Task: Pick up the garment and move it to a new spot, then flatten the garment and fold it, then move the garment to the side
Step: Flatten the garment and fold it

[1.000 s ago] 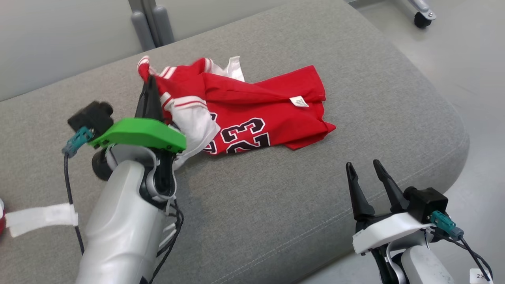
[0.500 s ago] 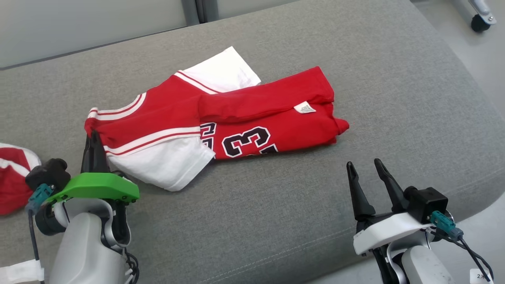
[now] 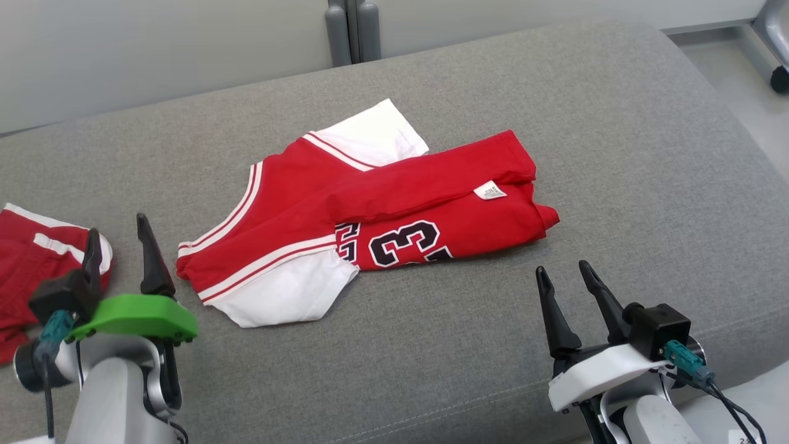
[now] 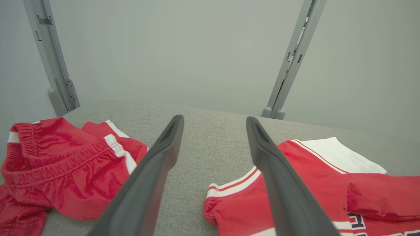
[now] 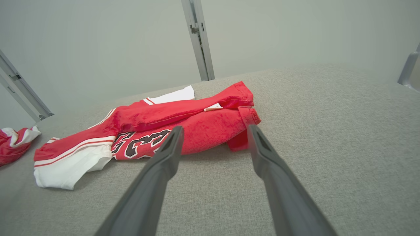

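The garment (image 3: 370, 209) is a red and white jersey with black numbers, lying crumpled and partly folded over on the grey cushion (image 3: 616, 123). Its shoulder end (image 4: 229, 203) lies just right of my left gripper (image 3: 117, 225), which stands open and empty at the lower left. In the left wrist view that gripper (image 4: 213, 121) frames bare cushion. My right gripper (image 3: 562, 271) stands open at the lower right, a little short of the jersey's hem (image 5: 242, 124), holding nothing. In the right wrist view its fingers (image 5: 170, 147) point at the jersey (image 5: 147, 127).
Red shorts with white stripes (image 3: 37, 246) lie at the cushion's left edge, close to my left gripper, also seen as the shorts (image 4: 62, 170). Grey frame posts (image 3: 351, 31) stand behind the cushion. A caster wheel (image 3: 780, 77) and floor lie to the right.
My left gripper dragged the jersey's shoulder leftward, spreading it out, then let go and opened beside it. The camera has shifted too. My right gripper stayed open and moved a little.
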